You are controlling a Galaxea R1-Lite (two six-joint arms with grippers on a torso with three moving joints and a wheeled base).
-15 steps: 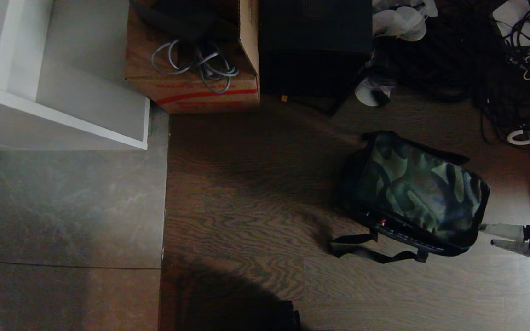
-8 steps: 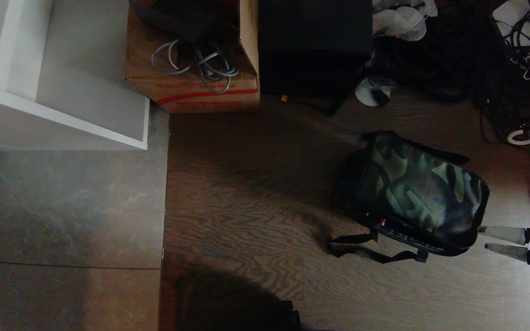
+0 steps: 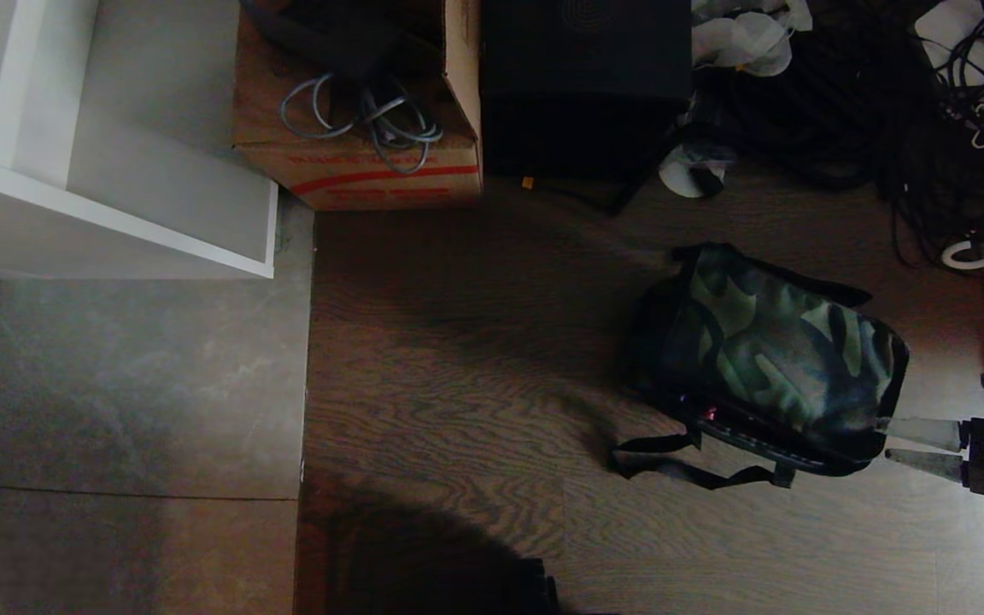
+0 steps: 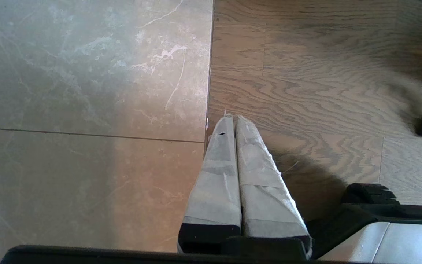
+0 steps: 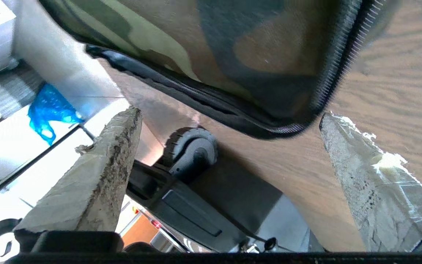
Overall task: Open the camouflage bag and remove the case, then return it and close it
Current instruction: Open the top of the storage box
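Camouflage bag (image 3: 778,354) sits on the dark wood floor (image 3: 458,384), right of centre in the head view, lying at a slant, camo top panel facing up, looks zipped shut; black strap (image 3: 671,461) trails off its lower-left edge, small red bit visible at that lower edge. Right gripper (image 3: 885,442) comes in from the right edge of the frame, lower right, fingers spread wide, nothing between them; tips are right at the bag's lower-right corner, upper fingertip touching or just short of it, can't tell which. Right wrist view: same corner of the bag (image 5: 233,55) with its zipper edge sits just ahead of the two taped fingers (image 5: 97,172), gap between them is bare floor and the robot's base wheel (image 5: 192,150). Left gripper (image 4: 232,116) only shows in the left wrist view: taped fingers pressed together, holding nothing, hanging over the seam between grey tile (image 4: 86,91) and wood floor. Upper part of the head view: cardboard box (image 3: 355,162) with a coiled grey cable (image 3: 364,111), plain black box (image 3: 586,85) beside it, cable tangle (image 3: 953,102) upper right, white shelf unit (image 3: 116,213) upper left.
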